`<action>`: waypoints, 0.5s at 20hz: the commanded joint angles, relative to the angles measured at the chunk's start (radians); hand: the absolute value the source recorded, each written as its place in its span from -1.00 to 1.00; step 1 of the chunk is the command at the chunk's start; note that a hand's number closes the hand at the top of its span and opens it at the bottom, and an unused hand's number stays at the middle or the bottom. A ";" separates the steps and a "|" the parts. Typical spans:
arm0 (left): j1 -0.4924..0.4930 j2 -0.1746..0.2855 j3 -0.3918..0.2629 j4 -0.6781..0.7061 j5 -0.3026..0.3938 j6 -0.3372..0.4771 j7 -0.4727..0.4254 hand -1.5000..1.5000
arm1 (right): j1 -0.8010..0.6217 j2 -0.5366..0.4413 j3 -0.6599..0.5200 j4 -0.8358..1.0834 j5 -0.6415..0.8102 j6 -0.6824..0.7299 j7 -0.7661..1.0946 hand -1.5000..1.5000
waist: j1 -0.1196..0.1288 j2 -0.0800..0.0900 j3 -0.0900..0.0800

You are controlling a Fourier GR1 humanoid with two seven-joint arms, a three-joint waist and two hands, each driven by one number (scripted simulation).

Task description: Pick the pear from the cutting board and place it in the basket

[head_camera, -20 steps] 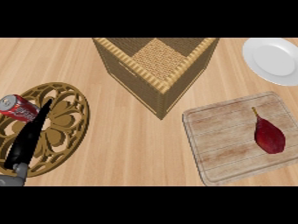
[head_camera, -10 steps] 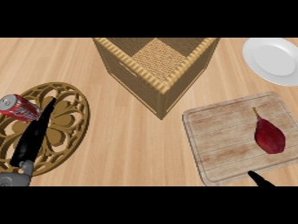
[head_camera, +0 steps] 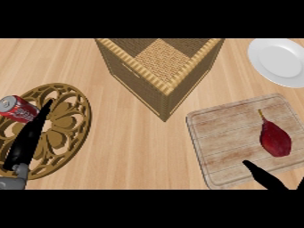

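Pear [head_camera: 274, 140], dark red with a thin stem, lies on the cutting board [head_camera: 223, 138], just ahead of the right hand [head_camera: 264, 178]. Its stem points away from this hand, toward the far edge of the board.

The right hand comes in at the lower right corner. Only the thumb and a part of one finger show. They are spread wide apart and hold nothing. The thumb lies over the near edge of the board, and the pear is in front of the gap between thumb and finger, not touched by either.

Beyond this hand and past the board, a white plate [head_camera: 282, 62] rests on the tabletop [head_camera: 134, 147]. Ahead and to the left of the same hand stands the woven basket [head_camera: 137, 87], with one corner turned toward the near edge of the table.

The left hand [head_camera: 26, 147] is at the lower left. Its fingers are straight and close together, they grip nothing, and they stretch over a round wooden trivet [head_camera: 68, 120]. A red soda can [head_camera: 17, 108] stands upright just to the left of these fingertips, at the far rim of the trivet. I cannot tell whether the fingertips touch the can.
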State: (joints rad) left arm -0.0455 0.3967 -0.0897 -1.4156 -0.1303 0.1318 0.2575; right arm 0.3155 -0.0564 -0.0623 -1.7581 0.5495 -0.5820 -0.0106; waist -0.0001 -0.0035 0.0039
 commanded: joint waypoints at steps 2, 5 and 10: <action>0.058 -0.035 0.020 0.011 -0.027 -0.002 -0.032 0.00 | -0.111 -0.024 -0.056 0.132 -0.016 0.005 -0.010 -1.00 | 0.003 0.004 -0.004; 0.004 -0.056 0.013 0.044 -0.037 -0.027 -0.011 0.00 | -0.211 -0.031 -0.077 0.219 -0.011 -0.001 0.005 -1.00 | 0.003 0.005 -0.004; 0.082 -0.043 0.047 -0.038 -0.043 -0.069 -0.004 0.00 | -0.151 -0.031 -0.088 0.168 0.000 0.010 0.049 -1.00 | 0.003 0.003 -0.004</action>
State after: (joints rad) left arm -0.0345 0.3547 -0.0482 -1.4174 -0.1739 0.0952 0.2371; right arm 0.2005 -0.0711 -0.1272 -1.6221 0.5339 -0.5816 -0.0049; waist -0.0008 -0.0062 0.0042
